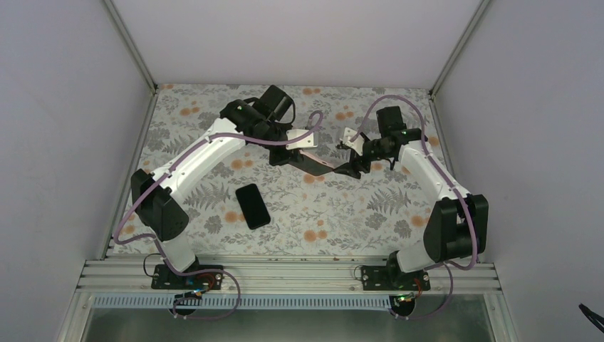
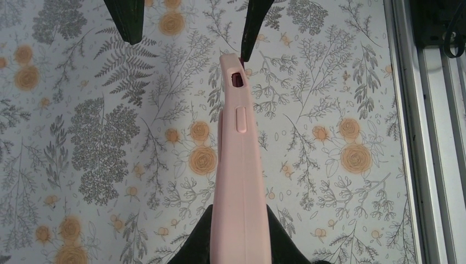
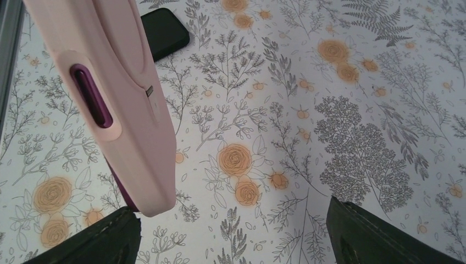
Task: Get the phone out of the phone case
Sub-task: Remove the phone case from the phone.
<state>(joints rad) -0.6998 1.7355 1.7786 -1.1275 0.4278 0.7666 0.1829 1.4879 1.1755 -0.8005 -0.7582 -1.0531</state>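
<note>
Floral table cover [image 1: 342, 214] borders a metal rail [image 1: 285, 274].

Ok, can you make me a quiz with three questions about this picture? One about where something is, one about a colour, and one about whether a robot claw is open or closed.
1. Where is the black phone?
A) lying on the table
B) in a drawer
C) on a shelf

2. What colour is the outside of the case?
A) green
B) pink
C) yellow

3. How are the fingers of the right gripper?
A) spread wide open
B) squeezed shut on a cup
C) out of sight

Answers:
1 A: the top view shows it flat on the flowered cloth.
2 B: both wrist views show a pink shell.
3 A: its two fingers stand far apart in its own wrist view.
</note>
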